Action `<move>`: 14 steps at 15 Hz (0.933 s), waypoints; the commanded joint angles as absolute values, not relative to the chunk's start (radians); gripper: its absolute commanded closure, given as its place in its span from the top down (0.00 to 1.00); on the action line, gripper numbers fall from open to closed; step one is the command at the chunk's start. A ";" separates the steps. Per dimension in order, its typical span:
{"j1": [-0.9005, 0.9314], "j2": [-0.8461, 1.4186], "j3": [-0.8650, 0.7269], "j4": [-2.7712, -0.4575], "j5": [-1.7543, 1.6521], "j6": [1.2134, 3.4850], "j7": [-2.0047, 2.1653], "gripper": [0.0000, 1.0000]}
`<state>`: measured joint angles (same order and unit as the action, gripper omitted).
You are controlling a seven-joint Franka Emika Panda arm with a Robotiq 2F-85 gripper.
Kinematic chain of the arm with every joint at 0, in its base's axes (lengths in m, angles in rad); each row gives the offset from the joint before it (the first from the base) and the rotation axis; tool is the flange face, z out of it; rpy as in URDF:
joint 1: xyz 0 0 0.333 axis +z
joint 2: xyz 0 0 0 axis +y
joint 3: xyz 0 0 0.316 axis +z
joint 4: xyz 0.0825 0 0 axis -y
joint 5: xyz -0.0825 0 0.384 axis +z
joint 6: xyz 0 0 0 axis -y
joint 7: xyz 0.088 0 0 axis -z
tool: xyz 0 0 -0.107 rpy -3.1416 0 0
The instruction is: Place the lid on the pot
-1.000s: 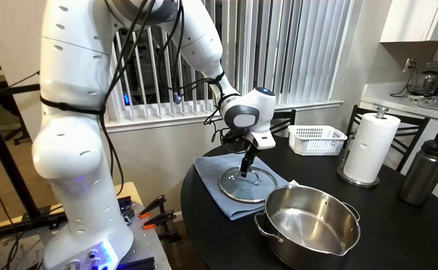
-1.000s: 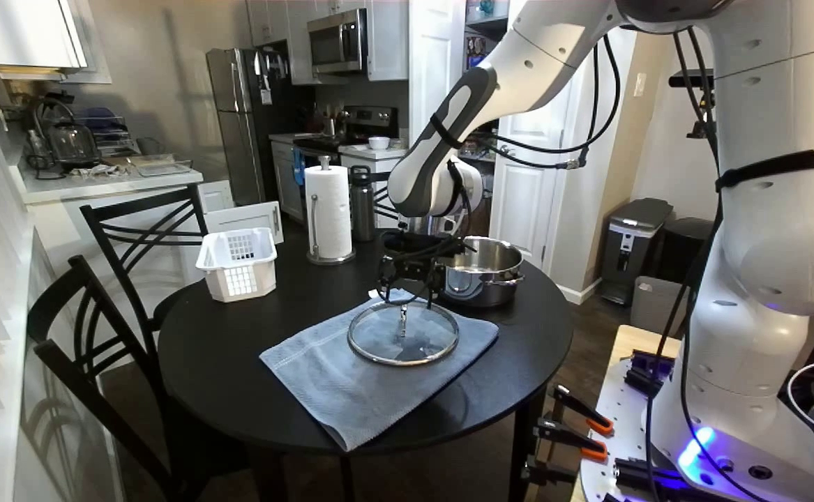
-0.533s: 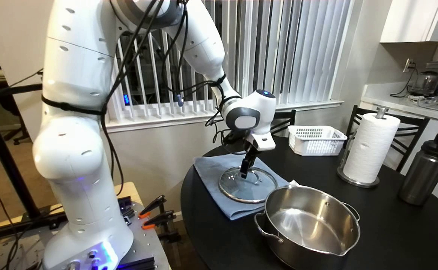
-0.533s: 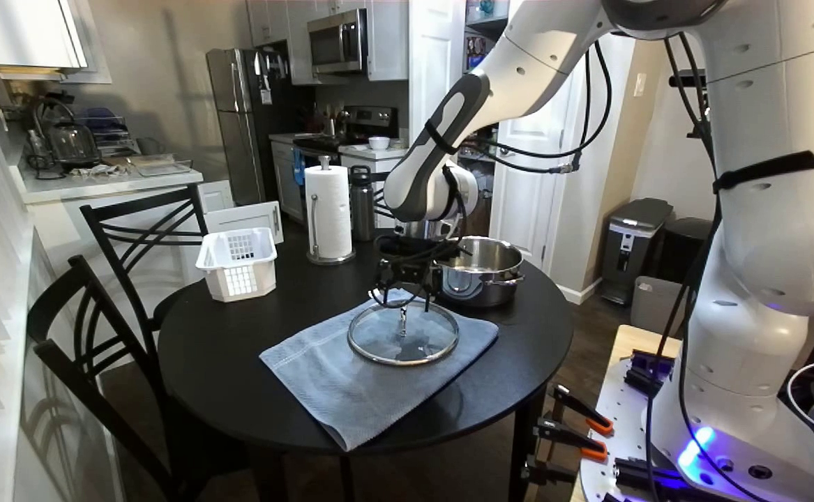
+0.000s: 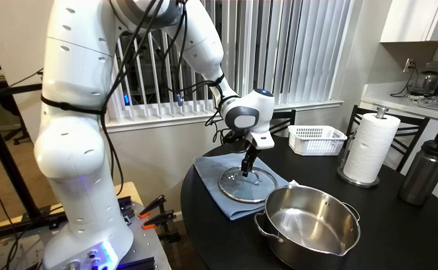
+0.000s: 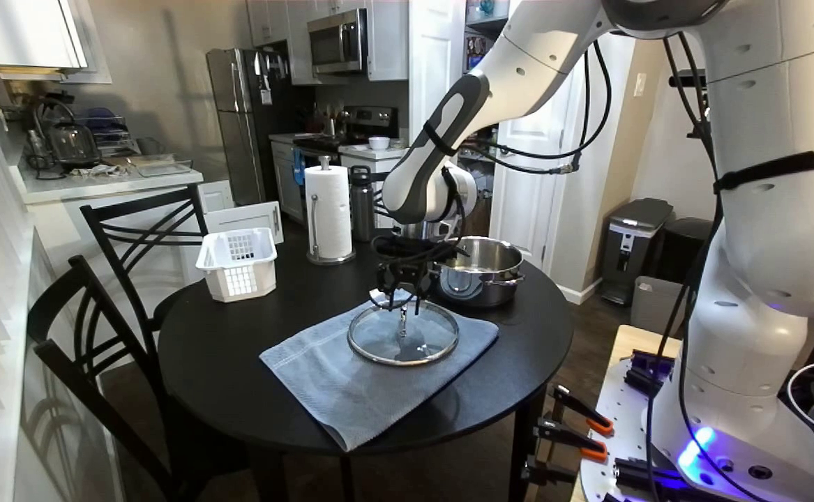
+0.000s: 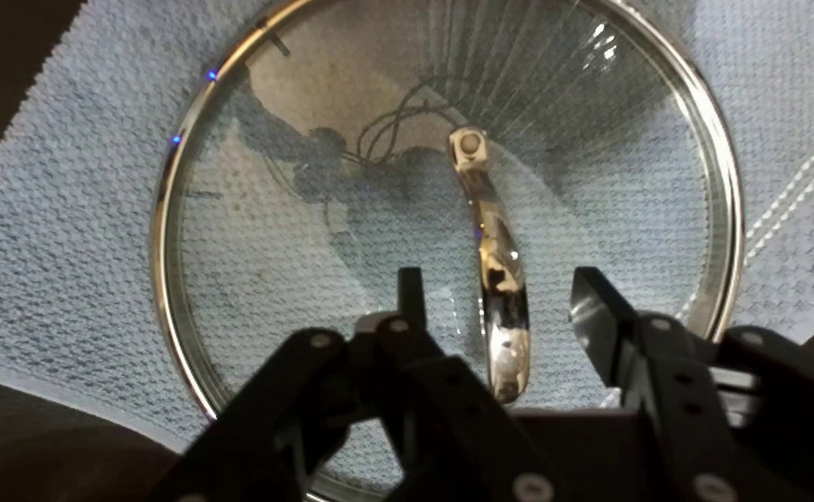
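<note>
The lid [image 5: 237,190] is round clear glass with a metal rim and an arched metal handle [image 7: 508,307]. It lies flat on the blue-grey cloth [image 6: 351,397], also visible in an exterior view [image 6: 379,338]. My gripper [image 7: 499,296] is partly open, with one finger on each side of the handle and gaps to both, so it holds nothing. In both exterior views the gripper [image 5: 245,173] [image 6: 402,310] points down over the lid, close to the handle. The shiny steel pot [image 5: 297,245] stands uncovered beside the cloth, partly behind my gripper in an exterior view [image 6: 483,289].
A white basket [image 5: 316,144], a paper towel roll [image 5: 371,150] and a dark metal bottle [image 5: 425,172] stand on the round black table [image 6: 239,390]. Black chairs [image 6: 141,237] stand around it. The pot's side handle [image 5: 267,234] sticks out toward the cloth.
My gripper's fingers have moved closer together around the lid's handle. The arm has shifted slightly and lowered a little. The lid, cloth and pot have not moved.
</note>
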<state>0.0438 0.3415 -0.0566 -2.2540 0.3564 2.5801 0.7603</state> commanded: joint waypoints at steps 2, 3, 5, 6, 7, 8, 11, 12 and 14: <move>0.062 0.342 -0.070 -2.265 0.325 2.624 0.808 0.23; 0.063 0.341 -0.071 -2.266 0.322 2.627 0.809 0.16; 0.065 0.340 -0.072 -2.267 0.317 2.632 0.811 0.04; 0.066 0.339 -0.074 -2.269 0.313 2.630 0.813 0.02; 0.066 0.334 -0.074 -2.271 0.311 2.624 0.807 0.02; 0.066 0.332 -0.073 -2.271 0.313 2.621 0.804 0.04; 0.063 0.297 -0.064 -2.285 0.317 2.601 0.783 0.05; 0.062 0.288 -0.062 -2.289 0.318 2.597 0.777 0.05; 0.067 0.241 -0.058 -2.315 0.310 2.594 0.770 0.05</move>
